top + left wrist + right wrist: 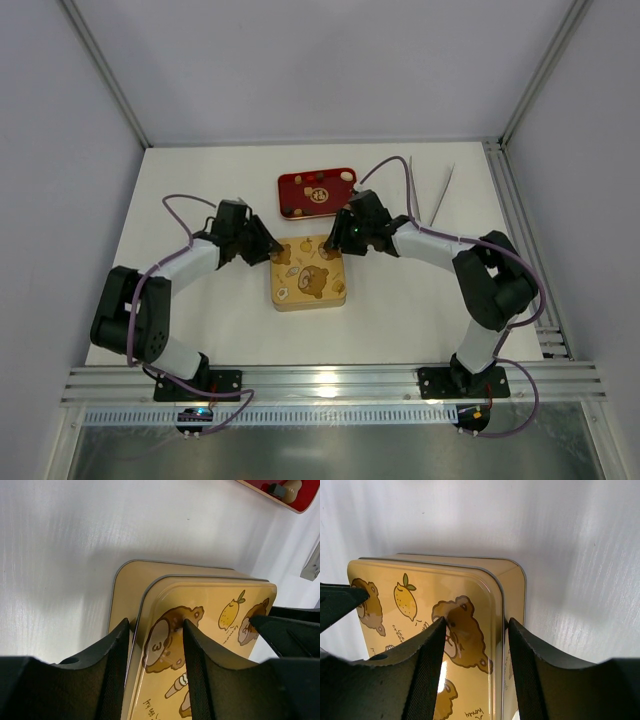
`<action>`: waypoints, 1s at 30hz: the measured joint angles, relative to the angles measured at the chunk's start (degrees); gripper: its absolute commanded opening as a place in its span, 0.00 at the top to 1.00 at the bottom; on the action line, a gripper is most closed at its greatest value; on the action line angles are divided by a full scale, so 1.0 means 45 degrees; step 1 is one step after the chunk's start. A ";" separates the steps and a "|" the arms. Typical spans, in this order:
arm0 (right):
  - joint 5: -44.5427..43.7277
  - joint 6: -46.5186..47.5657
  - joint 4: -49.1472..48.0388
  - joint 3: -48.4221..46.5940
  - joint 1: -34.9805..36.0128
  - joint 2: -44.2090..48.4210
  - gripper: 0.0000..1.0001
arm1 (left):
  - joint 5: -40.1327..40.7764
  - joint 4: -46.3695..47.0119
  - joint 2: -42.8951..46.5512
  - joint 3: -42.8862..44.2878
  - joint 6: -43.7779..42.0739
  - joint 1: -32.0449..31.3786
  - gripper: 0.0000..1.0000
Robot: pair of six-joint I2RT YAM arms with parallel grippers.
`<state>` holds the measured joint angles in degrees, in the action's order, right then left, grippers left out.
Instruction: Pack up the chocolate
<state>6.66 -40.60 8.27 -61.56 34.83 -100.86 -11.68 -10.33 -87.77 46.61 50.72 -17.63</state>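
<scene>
We see left gripper (156, 625) and right gripper (476, 624) both spread, each astride opposite edge of gold tin lid (308, 275), only the left one clamping it. Chocolate (345, 177) lies in red tray (300, 185) beyond lid, well apart from both grippers.

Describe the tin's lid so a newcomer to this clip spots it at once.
On the white table, between the left end effector and right end effector, sits a square gold tin. Its lid is the top layer, slightly offset on the plain base. Unlike the red rectangular tray behind it, it carries brown cartoon bears and a yellow lemon.
</scene>
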 measured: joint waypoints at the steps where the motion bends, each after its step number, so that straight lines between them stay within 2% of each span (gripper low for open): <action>1: 0.0000 0.0000 0.0000 0.0000 0.0000 0.0000 0.47 | 0.0039 0.0000 0.0019 -0.0005 -0.0044 -0.0010 0.63; 3: 0.0000 0.0000 0.0005 0.0000 0.0000 0.0000 0.47 | 0.0136 0.0005 0.0107 -0.0005 -0.0136 -0.0034 0.62; 7: 0.0005 0.0005 0.0019 -0.0005 0.0000 0.0000 0.46 | 0.0418 0.0053 0.0330 -0.0063 -0.0539 -0.0175 0.49; 10: 0.0029 0.0010 0.0170 -0.0126 0.0000 -0.0049 0.46 | 0.0505 0.0068 0.0491 -0.0204 -0.0816 -0.0359 0.46; 19: 0.0112 0.0019 0.0612 -0.0568 0.0078 -0.0272 0.46 | 0.0102 0.0107 0.0593 -0.0340 -0.1273 0.0117 0.48; 30: 0.0427 -0.0010 0.0549 -0.0461 0.0044 -0.0282 0.46 | -0.0675 0.0743 0.0593 -0.0631 -0.1234 0.0787 0.58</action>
<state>8.58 -40.64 10.74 -63.64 35.03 -102.13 -14.72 -6.98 -85.10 43.77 45.17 -14.09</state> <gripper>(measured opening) 0.545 0.446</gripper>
